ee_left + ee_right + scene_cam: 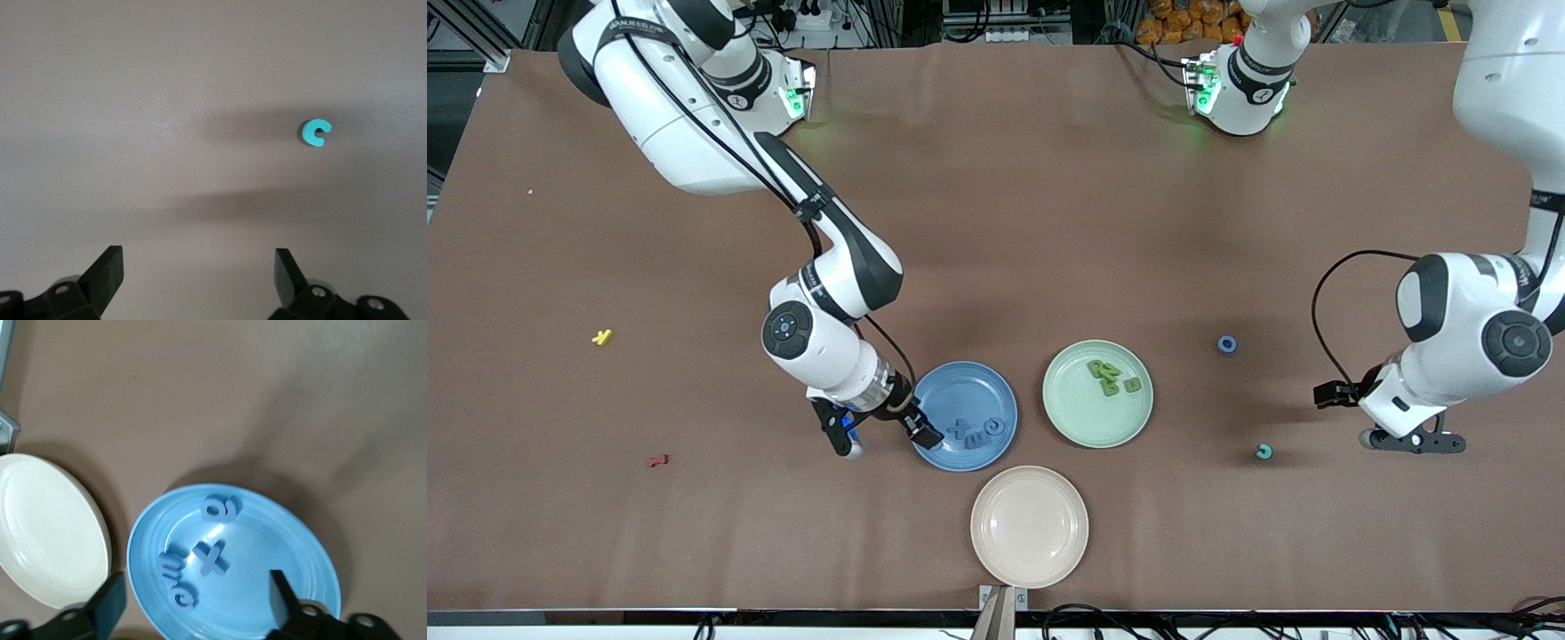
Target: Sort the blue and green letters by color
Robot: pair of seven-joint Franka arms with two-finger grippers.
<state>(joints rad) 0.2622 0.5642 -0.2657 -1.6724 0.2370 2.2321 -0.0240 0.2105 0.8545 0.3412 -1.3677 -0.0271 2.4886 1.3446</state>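
A blue plate [947, 387] holds several blue letters [978, 432]; the right wrist view shows them as an O [220, 509], an X [211, 558], an E [168, 562] and a G [183, 597]. A pale green plate [1076, 418] holds four olive green letters [1112, 378]. A blue O [1227, 344] and a teal C [1264, 452] lie on the table toward the left arm's end. My right gripper [880, 436] [197, 600] is open and empty over the blue plate's edge. My left gripper [1414, 442] [198, 270] is open and empty, well above the table beside the teal C [316, 132].
A cream plate [1030, 526] [47, 527] sits nearer the front camera than the other two plates. A yellow letter [602, 336] and a dark red letter [658, 460] lie toward the right arm's end of the brown table.
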